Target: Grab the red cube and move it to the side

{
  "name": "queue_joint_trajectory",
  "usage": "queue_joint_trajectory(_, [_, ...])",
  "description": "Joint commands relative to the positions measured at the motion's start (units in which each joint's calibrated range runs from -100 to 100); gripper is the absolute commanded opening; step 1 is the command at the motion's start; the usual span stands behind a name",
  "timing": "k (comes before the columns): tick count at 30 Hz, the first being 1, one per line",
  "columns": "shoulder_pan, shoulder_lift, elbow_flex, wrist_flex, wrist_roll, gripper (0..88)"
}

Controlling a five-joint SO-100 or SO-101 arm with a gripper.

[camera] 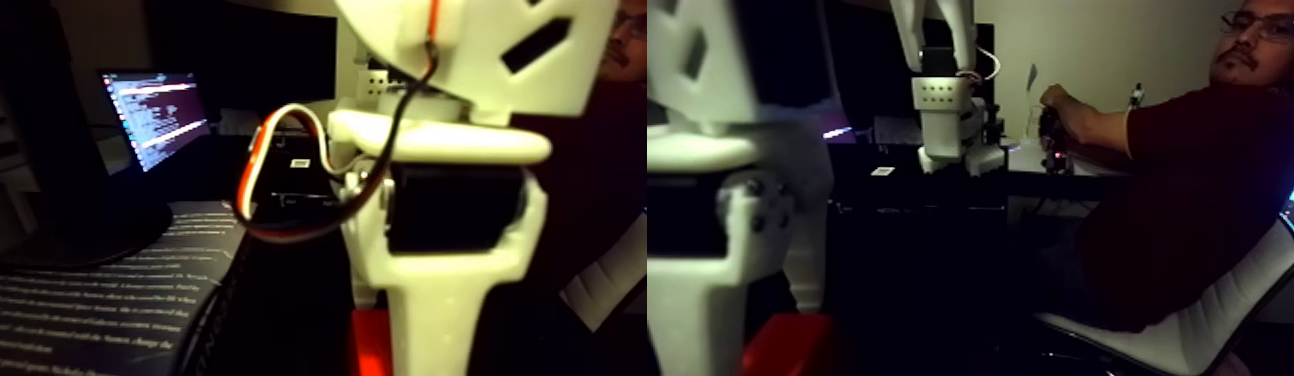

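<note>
The white gripper looms very close in both halves of the fixed view, its wide white finger running down past the bottom edge. The red cube sits at the bottom edge right beside that finger; in the left half a strip of the same red cube peeks out from behind it. The fingertips are cut off by the frame, so whether the jaws press on the cube is hidden. An orange, white and black cable loops off the wrist.
A dark tabletop lies below. A lit laptop screen stands at the back left, with printed paper in front. A second white arm stands at the back, and a seated person holds something beside it on a white chair.
</note>
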Motion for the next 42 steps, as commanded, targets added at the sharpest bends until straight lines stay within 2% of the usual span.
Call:
queue_joint_trajectory(1, [-0.5,-0.2,-1.9,-0.6,-0.2,29.8])
queue_joint_trajectory(13, [-1.1,-0.3,-1.4,-0.4,-0.3,27.4])
queue_joint_trajectory(21, [-1.6,-0.3,-1.3,0.1,-0.4,0.4])
queue_joint_trajectory(32, [-1.8,-1.6,-1.4,2.4,-1.5,0.6])
queue_joint_trajectory(42, [-1.2,-16.0,-1.5,8.6,-1.2,0.6])
